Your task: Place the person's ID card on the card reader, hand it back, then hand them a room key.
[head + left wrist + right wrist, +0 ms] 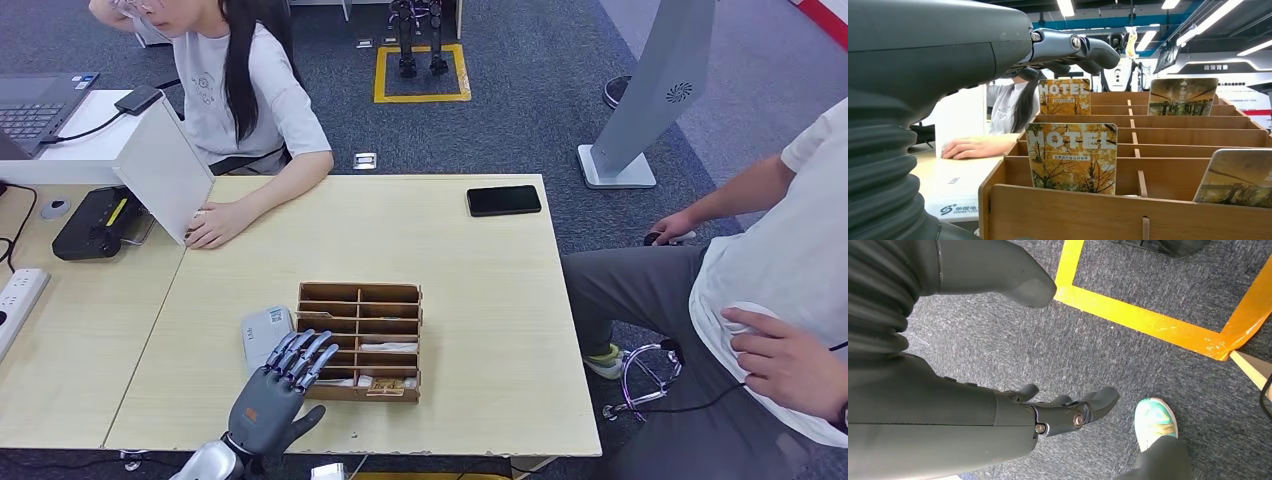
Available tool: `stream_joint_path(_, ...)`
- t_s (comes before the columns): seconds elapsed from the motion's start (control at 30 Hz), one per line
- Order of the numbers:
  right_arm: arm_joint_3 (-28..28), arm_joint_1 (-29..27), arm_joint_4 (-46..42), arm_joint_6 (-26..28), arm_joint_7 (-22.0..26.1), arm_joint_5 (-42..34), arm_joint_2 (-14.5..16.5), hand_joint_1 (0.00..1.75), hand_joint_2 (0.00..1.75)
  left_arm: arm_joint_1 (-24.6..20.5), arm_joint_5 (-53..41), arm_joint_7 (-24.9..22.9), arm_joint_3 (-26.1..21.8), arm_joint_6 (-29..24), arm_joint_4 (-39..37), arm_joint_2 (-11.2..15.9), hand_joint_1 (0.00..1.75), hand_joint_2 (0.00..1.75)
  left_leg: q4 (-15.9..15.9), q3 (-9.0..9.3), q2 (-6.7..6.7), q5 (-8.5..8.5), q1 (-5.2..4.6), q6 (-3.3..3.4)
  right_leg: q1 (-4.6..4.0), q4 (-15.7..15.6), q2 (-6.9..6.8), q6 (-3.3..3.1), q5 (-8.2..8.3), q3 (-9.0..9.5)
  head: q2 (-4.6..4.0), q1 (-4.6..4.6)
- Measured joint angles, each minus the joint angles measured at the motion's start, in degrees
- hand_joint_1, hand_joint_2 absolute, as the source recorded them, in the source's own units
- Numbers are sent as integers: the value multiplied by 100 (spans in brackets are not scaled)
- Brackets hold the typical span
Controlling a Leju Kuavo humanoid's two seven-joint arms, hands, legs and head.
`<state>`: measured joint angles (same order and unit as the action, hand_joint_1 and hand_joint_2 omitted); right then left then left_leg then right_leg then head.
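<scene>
A wooden slotted box [360,340] stands near the table's front edge, with several hotel key cards upright in its slots. The nearest key card [1072,157] reads HOTEL over autumn trees; another key card [1064,96] stands further back. A white card reader [265,328] lies flat just left of the box, with nothing on it. My left hand [275,395] hovers over the box's near left corner, fingers [1073,47] spread and holding nothing. My right hand [1068,410] hangs over the carpet, fingers apart and empty. A person's hand [215,225] rests on the table's far left.
A black phone [503,200] lies at the table's far right. A white upright panel [165,170] stands by the seated person. A second person [780,300] sits right of the table. On the side desk to the left are a black device [95,222] and a power strip [18,295].
</scene>
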<state>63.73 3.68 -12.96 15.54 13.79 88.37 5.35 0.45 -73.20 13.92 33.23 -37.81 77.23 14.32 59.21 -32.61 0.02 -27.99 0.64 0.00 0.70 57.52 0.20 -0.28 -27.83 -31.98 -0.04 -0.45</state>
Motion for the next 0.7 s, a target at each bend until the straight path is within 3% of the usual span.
stream_joint_path(0.7, 0, -1, 0, 0, -1, -2, 0, 0, 175, 0, -17, -33, -64, 3, -45, -7, 0, 175, 0, 0, 0, 0, 0, 0, 0, 0, 0, 0, 0, 0, 0, -1)
